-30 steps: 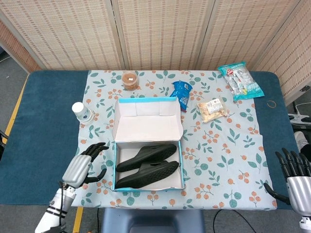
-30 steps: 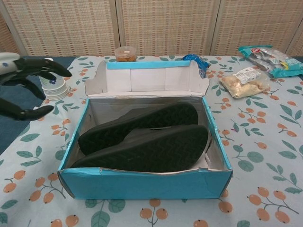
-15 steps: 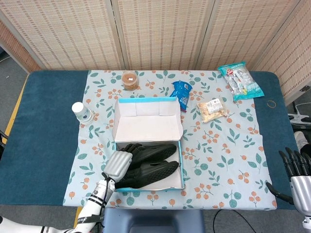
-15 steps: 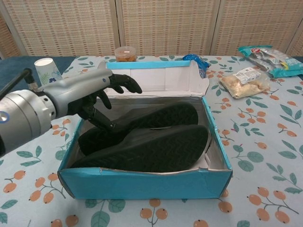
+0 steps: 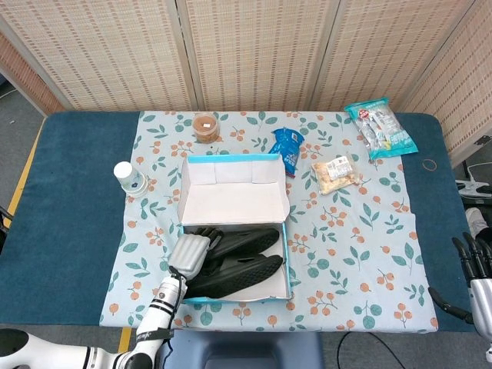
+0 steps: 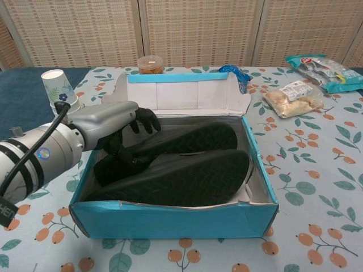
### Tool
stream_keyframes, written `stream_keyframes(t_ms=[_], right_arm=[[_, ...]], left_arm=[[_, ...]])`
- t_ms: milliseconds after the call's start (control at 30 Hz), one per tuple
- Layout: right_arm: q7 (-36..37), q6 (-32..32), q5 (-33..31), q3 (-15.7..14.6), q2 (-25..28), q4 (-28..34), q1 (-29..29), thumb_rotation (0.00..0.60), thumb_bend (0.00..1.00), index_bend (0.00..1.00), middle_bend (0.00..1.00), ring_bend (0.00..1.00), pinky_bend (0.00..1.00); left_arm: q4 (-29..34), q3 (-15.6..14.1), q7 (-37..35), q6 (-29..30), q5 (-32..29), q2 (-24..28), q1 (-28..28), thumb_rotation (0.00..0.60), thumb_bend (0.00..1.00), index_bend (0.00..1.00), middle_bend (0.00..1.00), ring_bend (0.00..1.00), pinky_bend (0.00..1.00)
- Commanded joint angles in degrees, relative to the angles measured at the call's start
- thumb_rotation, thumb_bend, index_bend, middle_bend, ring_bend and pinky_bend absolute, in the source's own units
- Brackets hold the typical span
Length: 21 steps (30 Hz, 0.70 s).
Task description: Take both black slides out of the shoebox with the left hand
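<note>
The step in hand is judged to be the first grasp: the left hand (image 6: 110, 122) is reached into the shoebox (image 6: 170, 218) at its left end, and neither slide is out yet. The dark fingers (image 6: 144, 118) are curled down over the edge of the farther black slide (image 6: 187, 141), with the thumb seen lower against the same slide; whether a firm pinch is made cannot be told. The nearer black slide (image 6: 181, 181) lies just below the fingers, overlapping the farther one, both with ribbed soles turned up and toes pointing away from the fingers toward the box's right wall. The slides are matte black, flat and apparently flexible. For the next move, a closing of the fingers on the slide's edge would be called for, then a lift clear of the box's left wall. The right hand (image 5: 477, 269) is kept well apart at the table's edge, fingers spread, holding nothing.
</note>
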<state>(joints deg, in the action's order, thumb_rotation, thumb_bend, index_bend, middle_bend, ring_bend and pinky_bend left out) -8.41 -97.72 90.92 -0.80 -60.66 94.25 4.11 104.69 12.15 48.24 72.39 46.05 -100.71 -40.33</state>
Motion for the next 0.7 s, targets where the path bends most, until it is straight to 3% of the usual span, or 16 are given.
stream_keyframes(t_ms=[33,200,333,533,700], right_arm=[[0.07,-0.1,-0.09,0.24,-0.02,-0.05,0.18,0.403,0.15,0.0,0.0,0.0,0.0],[0.13,0.49,-0.29,0.51,0.0,-0.06,0.28,0.402,0.16,0.0,0.0,0.0,0.0],[0.17,0.44,-0.12,0.72,-0.01,0.01,0.49,0.401,0.16,0.0,0.0,0.0,0.0],[-0.04,0.9,-0.24,0.87,0.06,0.23,0.68,0.401,0.16,0.0,0.0,0.0,0.0],[-0.19,1.42,-0.53,1.1,0.11,0.42,0.73,0.402,0.16,0.0,0.0,0.0,0.0]], left_arm=[[-0.34,0.59,2.03,0.51,-3.81,-0.59,-1.09,0.6,0.34,0.28,0.27,0.27,0.48],[0.34,0.85,4.59,0.57,-7.6,0.38,-2.42,0.6,0.34,0.33,0.3,0.3,0.52],[0.21,0.5,5.89,1.08,-8.64,0.68,-3.42,0.6,0.4,0.49,0.39,0.38,0.54],[-0.84,-0.19,3.97,3.72,-5.27,-0.72,-3.23,0.6,0.58,0.73,0.65,0.49,0.56],[-0.04,-2.08,2.22,5.22,-0.43,-0.26,-2.42,0.6,0.63,0.76,0.68,0.51,0.56]])
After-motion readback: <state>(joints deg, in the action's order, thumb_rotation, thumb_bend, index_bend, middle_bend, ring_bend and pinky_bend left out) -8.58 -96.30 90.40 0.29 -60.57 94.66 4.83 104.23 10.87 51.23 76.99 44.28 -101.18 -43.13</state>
